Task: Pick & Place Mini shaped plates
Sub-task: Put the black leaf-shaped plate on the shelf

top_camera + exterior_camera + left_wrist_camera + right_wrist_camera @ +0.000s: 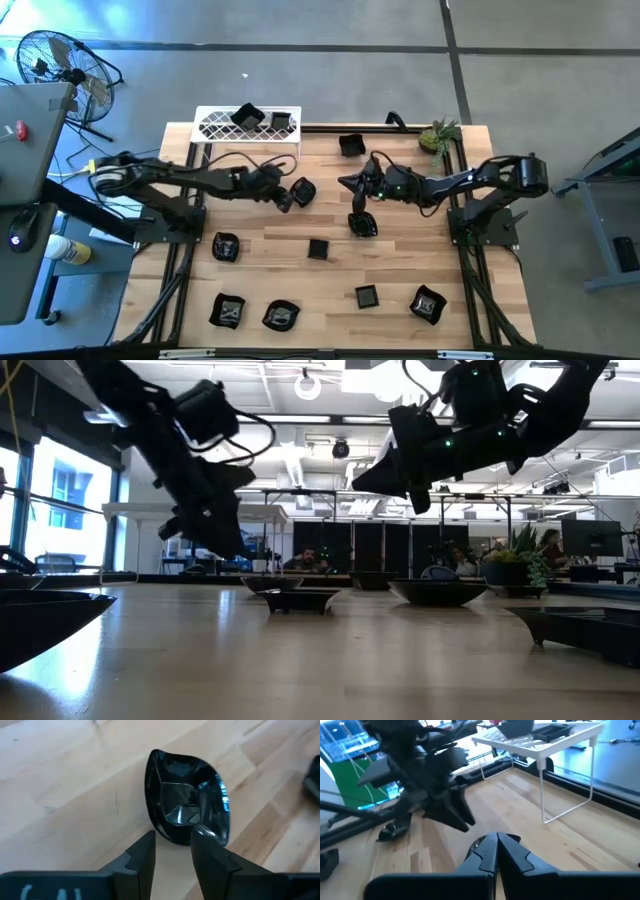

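The left claw point(291, 196) hovers over the middle of the tabletop point(400, 262), toward its far edge, its fingers point(142, 856) apart, with a wavy-rimmed black plate point(187, 802) lying on the wood just beyond their tips. The right claw point(358, 207) sits nearby with its fingers point(512, 851) pressed together, holding nothing, above another plate point(363, 225). Two plates point(262, 119) rest on the white wire rack point(215, 125) at the far left corner; other black plates point(226, 246) are scattered toward the near edge.

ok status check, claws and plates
Left claw open, hovering at a rounded plate. Right claw shut, empty, mid-table. Two plates on the rack. Nothing in the way.
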Controlling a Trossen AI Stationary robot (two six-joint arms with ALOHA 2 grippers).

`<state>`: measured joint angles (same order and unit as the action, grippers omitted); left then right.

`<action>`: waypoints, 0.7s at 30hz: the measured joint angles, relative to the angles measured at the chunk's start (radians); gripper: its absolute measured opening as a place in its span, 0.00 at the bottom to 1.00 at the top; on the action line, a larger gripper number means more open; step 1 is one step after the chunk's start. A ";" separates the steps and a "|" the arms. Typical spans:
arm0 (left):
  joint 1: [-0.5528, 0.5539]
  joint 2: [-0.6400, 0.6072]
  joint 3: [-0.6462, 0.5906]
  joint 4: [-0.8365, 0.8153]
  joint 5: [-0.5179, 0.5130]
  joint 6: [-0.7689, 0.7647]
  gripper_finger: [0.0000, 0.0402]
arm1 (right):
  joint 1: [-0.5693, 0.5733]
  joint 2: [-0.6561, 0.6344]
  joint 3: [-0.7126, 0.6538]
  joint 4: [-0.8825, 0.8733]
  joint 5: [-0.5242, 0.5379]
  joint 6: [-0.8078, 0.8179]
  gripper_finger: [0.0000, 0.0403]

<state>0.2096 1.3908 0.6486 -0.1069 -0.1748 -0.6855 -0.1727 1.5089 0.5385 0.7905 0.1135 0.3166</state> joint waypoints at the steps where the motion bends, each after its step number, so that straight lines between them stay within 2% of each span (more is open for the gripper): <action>1: 0.002 0.020 0.019 -0.016 -0.004 0.003 0.31 | 0.006 0.000 0.000 0.000 0.000 -0.010 0.00; 6: 0.053 0.084 0.079 -0.058 0.037 0.026 0.31 | 0.030 0.000 0.000 0.001 0.000 -0.035 0.01; 14: 0.127 0.121 0.080 -0.059 0.159 0.032 0.31 | 0.063 0.000 0.000 0.003 0.000 -0.064 0.01; 21: 0.131 0.121 0.080 -0.047 0.162 0.051 0.26 | 0.078 0.000 0.000 0.004 0.045 -0.081 0.01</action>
<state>0.3411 1.5120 0.7288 -0.1543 -0.0132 -0.6345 -0.0946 1.5089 0.5388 0.7942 0.1586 0.2353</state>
